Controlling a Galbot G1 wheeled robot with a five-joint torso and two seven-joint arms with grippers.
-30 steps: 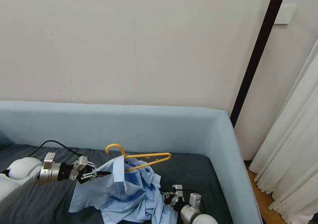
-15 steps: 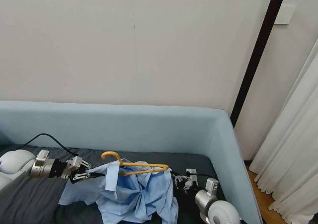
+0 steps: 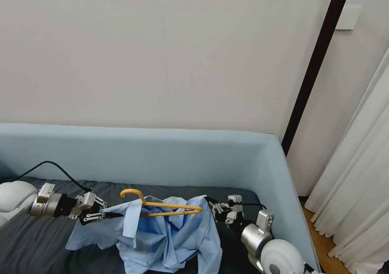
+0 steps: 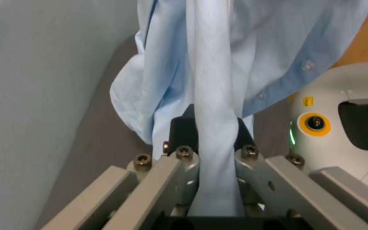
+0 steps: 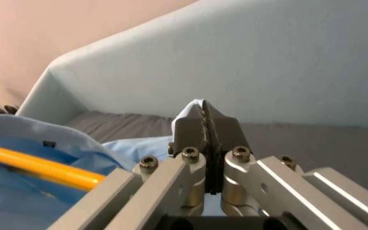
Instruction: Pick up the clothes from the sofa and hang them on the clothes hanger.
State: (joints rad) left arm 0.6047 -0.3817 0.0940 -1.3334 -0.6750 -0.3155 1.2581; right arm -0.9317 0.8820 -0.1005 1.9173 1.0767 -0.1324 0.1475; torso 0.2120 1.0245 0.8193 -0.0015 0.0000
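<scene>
Two grips on blue shirt [image 3: 176,240]: left end effector [image 3: 113,214], right end effector [image 3: 211,203] clenched; yellow hanger [image 3: 163,209] inside.

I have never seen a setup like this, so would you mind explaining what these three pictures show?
This is a wheeled robot with two arms, each ending in a two-fingered hand. The wide picture comes from a camera on its head, looking down at a light blue sofa. Over its dark seat is a light blue shirt with a yellow hanger partly inside it. The other two pictures come from cameras on the wrists. The left hand is shut on a strip of the shirt, seen close up in the left wrist view. The right hand pinches the shirt's other side, near the hanger.
</scene>
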